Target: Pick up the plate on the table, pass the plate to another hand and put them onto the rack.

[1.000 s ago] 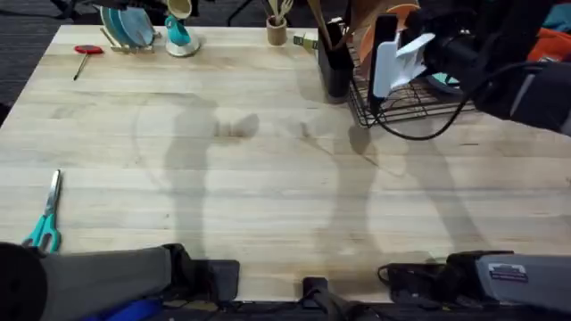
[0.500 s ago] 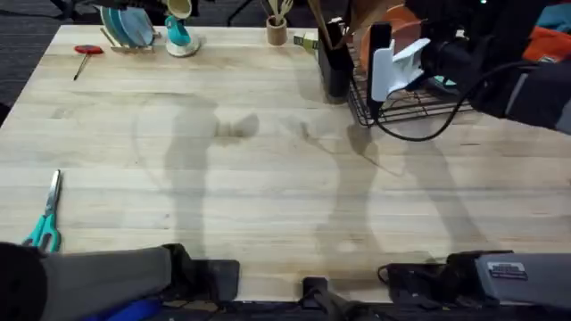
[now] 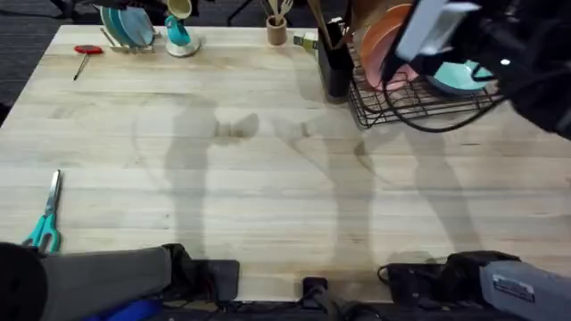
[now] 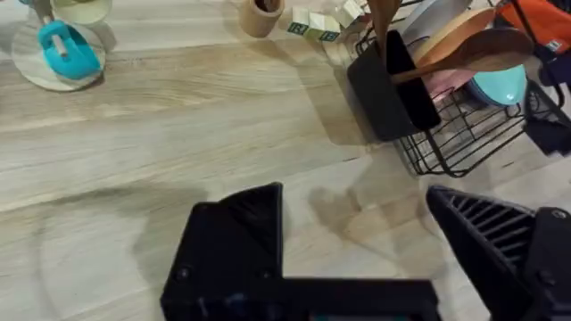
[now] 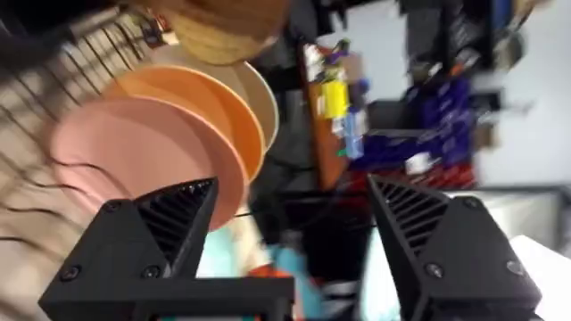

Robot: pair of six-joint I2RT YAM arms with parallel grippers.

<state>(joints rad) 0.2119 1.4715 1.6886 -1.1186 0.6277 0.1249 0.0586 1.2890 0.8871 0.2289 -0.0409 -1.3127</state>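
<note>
Plate (image 5: 134,160) — round, pink — in wire rack (image 3: 419,102)

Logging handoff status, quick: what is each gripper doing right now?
Left gripper: open, empty.
Right gripper: open, empty; pink plate sits in the rack.

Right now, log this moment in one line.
pink plate: in wire rack | right gripper: open, empty | left gripper: open, empty

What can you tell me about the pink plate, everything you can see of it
The pink plate is round, plain and shallow, matte like plastic or glazed ceramic. It stands on edge in the black wire rack at the table's far right, just in front of a peach-orange plate. The right gripper is open, its fingers off the plate.
</note>
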